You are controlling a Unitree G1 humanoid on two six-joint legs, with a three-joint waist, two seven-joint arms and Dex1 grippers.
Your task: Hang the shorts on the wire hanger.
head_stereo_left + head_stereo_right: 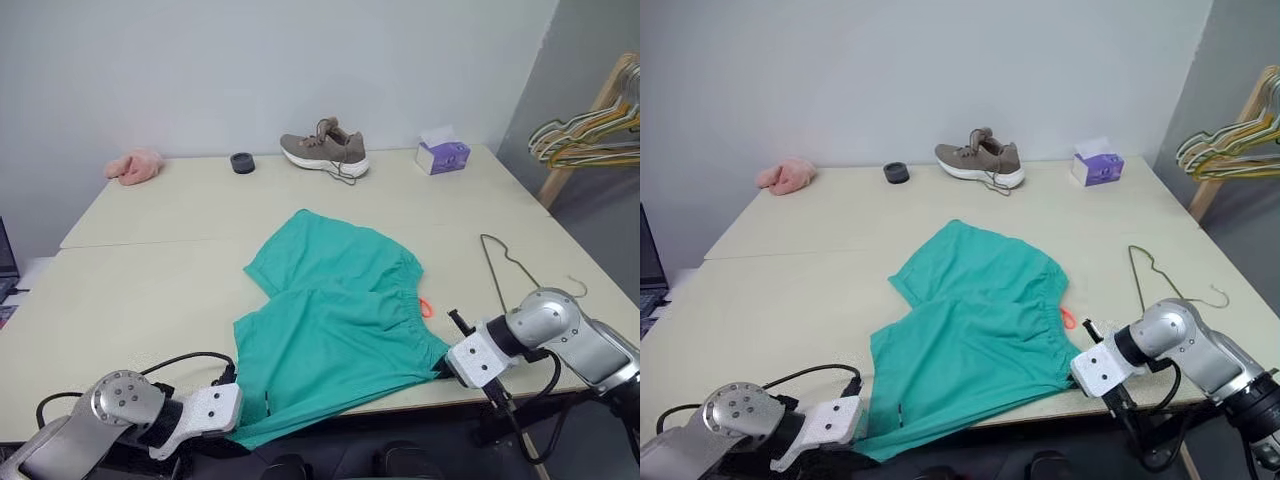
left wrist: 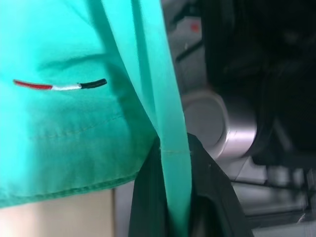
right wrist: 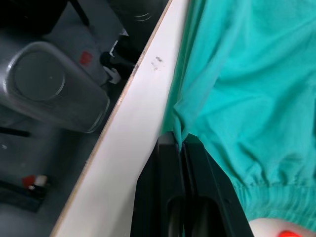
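Note:
The teal-green shorts (image 1: 335, 325) lie spread on the table (image 1: 150, 300), their near hem drooping over the front edge. My left gripper (image 2: 175, 207) is shut on a fold of the hem at the shorts' near left corner, at the table edge. My right gripper (image 3: 183, 143) is shut on a pinch of fabric at the near right corner, just beside the gathered waistband (image 3: 276, 192) and right at the table edge. An orange-red loop (image 1: 426, 307) shows on the waistband. The thin dark wire hanger (image 1: 505, 265) lies flat on the table to the right of the shorts, untouched.
Along the back wall sit a pink cloth (image 1: 135, 167), a small black ring (image 1: 242, 162), a brown shoe (image 1: 325, 150) and a purple tissue box (image 1: 442, 153). A bunch of gold and pale-green hangers (image 1: 590, 135) hangs on a wooden stand past the table's right end.

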